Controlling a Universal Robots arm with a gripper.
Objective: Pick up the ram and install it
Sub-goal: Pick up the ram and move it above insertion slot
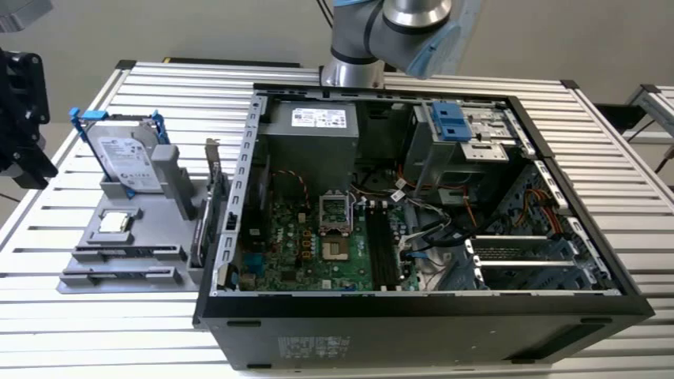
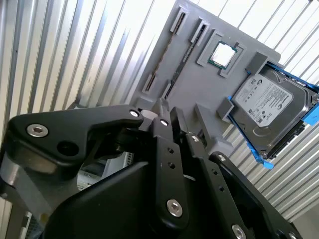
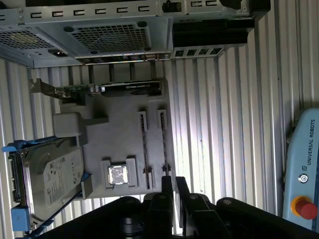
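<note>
The ram stands on edge in the slot of the grey holder nearest the processor chip. It shows as a thin dark strip in the second wrist view and the exterior view. My gripper hangs above the table just past the holder's slot end, apart from the ram. Its black fingers stand close together with nothing between them, as the second wrist view also shows for the gripper. Inside the open computer case, the motherboard's black memory slots lie beside the processor socket.
On the same holder sit a silver processor chip, a hard drive with blue rails and an upright expansion card. The slatted metal table carries holder and case. A light-blue pendant with a red button lies on the table.
</note>
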